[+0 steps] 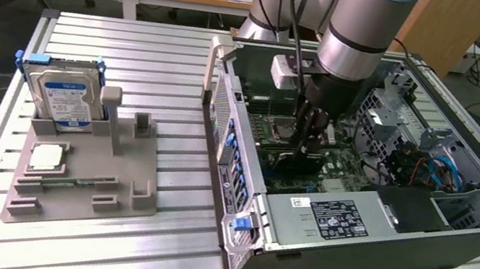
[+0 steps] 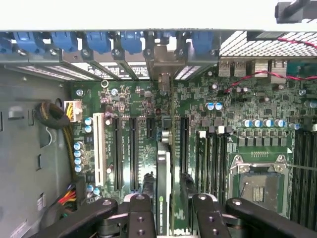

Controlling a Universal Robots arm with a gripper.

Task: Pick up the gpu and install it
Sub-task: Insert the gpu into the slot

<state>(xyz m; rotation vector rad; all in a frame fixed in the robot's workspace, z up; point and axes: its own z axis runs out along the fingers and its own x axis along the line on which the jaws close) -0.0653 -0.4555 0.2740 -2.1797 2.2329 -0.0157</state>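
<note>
My gripper (image 1: 308, 144) reaches down inside the open computer case (image 1: 239, 200), over the green motherboard (image 2: 233, 104). It is open around the gpu (image 2: 163, 188), which shows edge-on between the two black fingers (image 2: 141, 210) as a thin dark card. The card's silver end bracket (image 2: 163, 62) stands at the case's rear slot openings. The card runs along a black expansion slot in the middle of the board; whether it is fully seated cannot be told. In the exterior view the gpu (image 1: 299, 163) is a dark strip under the gripper.
A grey parts holder (image 1: 86, 182) on the slatted table carries a blue-labelled hard drive (image 1: 66, 94) and a square silver processor chip (image 1: 46, 157). Inside the case are the power supply (image 1: 333, 219), a drive cage (image 1: 400, 110) and the empty CPU socket (image 2: 257, 186).
</note>
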